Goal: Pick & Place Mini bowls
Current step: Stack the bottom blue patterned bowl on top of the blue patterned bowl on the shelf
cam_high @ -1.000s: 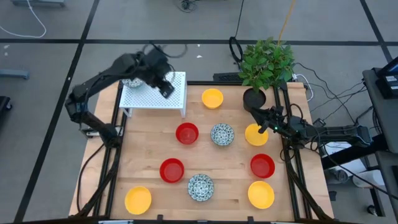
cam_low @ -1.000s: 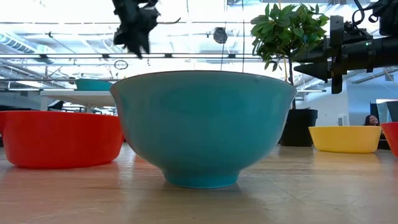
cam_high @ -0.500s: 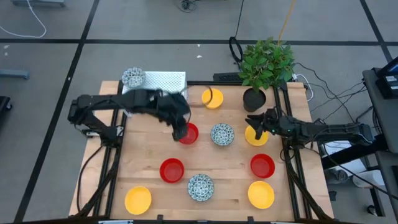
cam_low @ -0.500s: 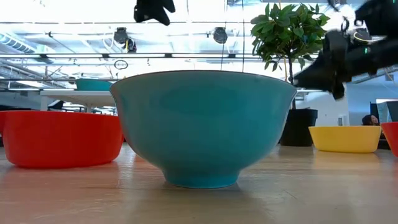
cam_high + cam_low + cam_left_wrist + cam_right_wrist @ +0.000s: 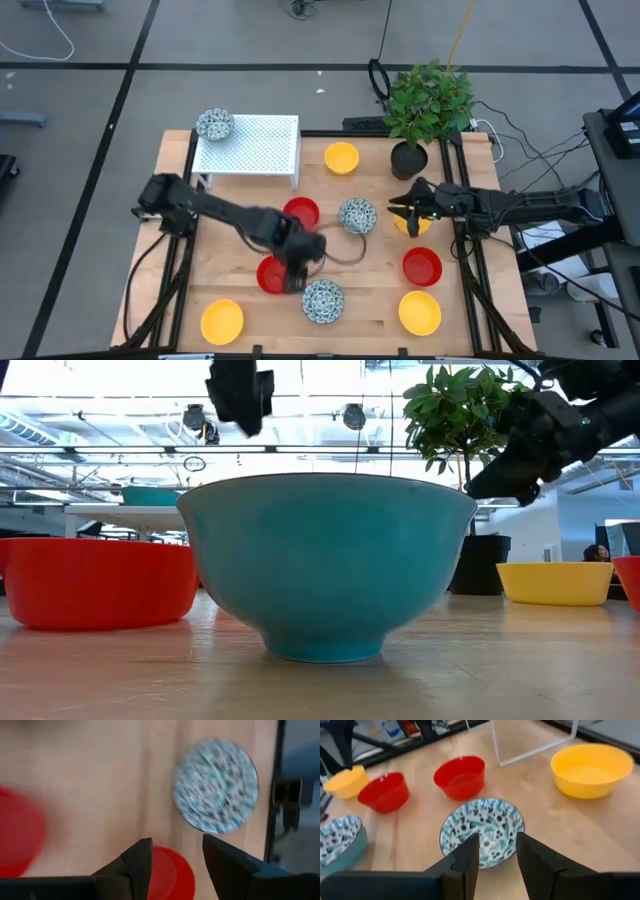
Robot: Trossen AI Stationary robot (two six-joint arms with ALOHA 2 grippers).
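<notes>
Several mini bowls stand on the wooden table: three red (image 5: 422, 266), two speckled (image 5: 323, 300) and four yellow (image 5: 342, 157). One speckled bowl (image 5: 214, 124) sits on the white rack's far left corner. My left gripper (image 5: 293, 278) hangs open over the near red bowl (image 5: 270, 273); this bowl (image 5: 170, 870) shows between its fingers. My right gripper (image 5: 400, 207) is open above the table beside a yellow bowl (image 5: 414, 221), facing the middle speckled bowl (image 5: 482, 832).
The white perforated rack (image 5: 255, 148) stands at the far left. The black pot with the leafy plant (image 5: 425, 105) stands at the far right, just behind my right arm. In the low view a teal-sided bowl (image 5: 325, 560) fills the foreground.
My left gripper has left the rack, where a speckled bowl now sits alone, and swept toward the table's near edge and right, past the far red bowl, until it hangs over the near red bowl. My right gripper has shifted a little left toward the middle speckled bowl.
</notes>
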